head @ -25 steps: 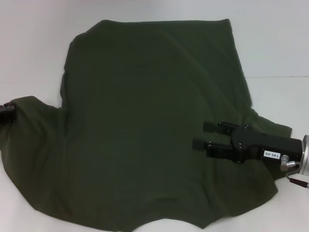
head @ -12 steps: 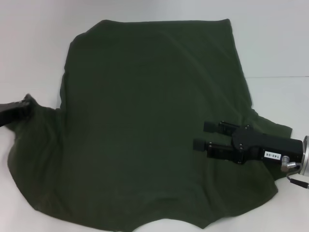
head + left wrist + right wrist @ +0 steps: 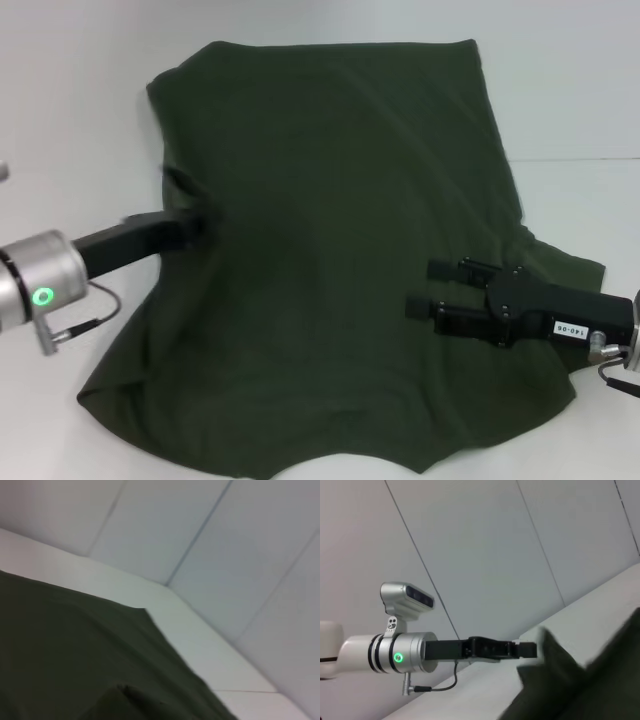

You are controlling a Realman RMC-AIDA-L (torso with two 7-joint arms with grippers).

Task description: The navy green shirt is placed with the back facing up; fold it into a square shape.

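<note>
On the white table, head view: navy green shirt spread across the middle, far hem square, near-left portion drawn inward. Left gripper at the shirt's left edge, apparently clenched on a bunched sleeve fold lifted off the surface. Right gripper over the shirt's right side, jaws parted, holding nothing.

Left wrist view: shirt cloth fills the lower area, one corner lying on the table; own fingers not shown.

Right wrist view: left gripper seen farther off, a peak of dark cloth raised at its tip.

Risk, as judged: the grip looks shallow, so the fold may slip free mid-carry; with nothing visibly pinning the body, dragging may shift it and skew the fold line.
</note>
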